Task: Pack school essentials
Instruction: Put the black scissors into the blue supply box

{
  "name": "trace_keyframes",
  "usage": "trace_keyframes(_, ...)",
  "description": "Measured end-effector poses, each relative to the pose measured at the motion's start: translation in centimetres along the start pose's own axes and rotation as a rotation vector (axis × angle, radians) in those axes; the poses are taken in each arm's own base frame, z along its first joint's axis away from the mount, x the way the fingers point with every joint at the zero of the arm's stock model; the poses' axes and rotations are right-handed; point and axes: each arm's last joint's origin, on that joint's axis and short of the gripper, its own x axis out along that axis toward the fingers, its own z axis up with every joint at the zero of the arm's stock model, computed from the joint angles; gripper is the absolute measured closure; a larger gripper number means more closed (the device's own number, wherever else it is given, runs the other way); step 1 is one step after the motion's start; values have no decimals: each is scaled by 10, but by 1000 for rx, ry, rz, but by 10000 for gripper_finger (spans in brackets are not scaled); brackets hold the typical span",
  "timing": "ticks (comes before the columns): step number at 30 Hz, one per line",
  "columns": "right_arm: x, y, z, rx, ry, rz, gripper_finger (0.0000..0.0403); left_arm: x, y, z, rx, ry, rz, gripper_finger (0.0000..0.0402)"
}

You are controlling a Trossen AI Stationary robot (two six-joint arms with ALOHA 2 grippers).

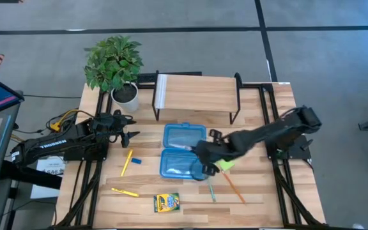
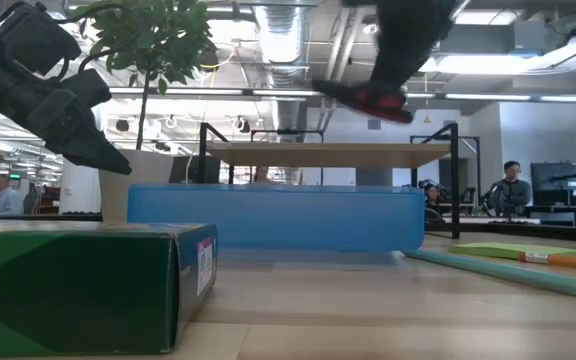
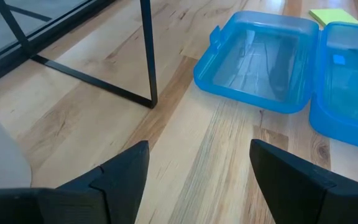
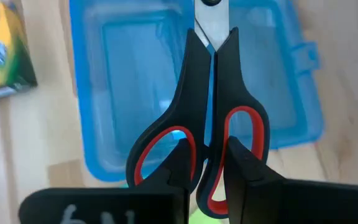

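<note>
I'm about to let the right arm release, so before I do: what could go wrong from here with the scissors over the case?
1. The right gripper pinches the scissors only at the handles, so they might swing or slip on the way down.
2. The scissors look long against the blue case; dropped askew, they could land across the rim.
3. The sticky-note pad and pencils lie close under that arm, so a low sweep could scatter them.

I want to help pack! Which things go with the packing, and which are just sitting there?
For packing: scissors held in the right gripper, crayon box, pencils, sticky notes, blue case.
Just there: potted plant, wooden shelf, waiting left gripper.
</note>
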Motion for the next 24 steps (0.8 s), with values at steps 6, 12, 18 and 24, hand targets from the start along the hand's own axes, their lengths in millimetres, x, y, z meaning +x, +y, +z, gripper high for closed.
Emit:
trace_keyframes(6,43,-3,6,-89,131,51,342,0,0,0,0,0,0,134)
trace_keyframes(12,72,3,0,-167,204,50,342,0,0,0,0,0,0,134)
trace_keyframes(18,78,6,2,-171,174,65,342,0,0,0,0,0,0,134)
trace_keyframes(24,79,9,7,-159,127,112,342,0,0,0,0,0,0,134)
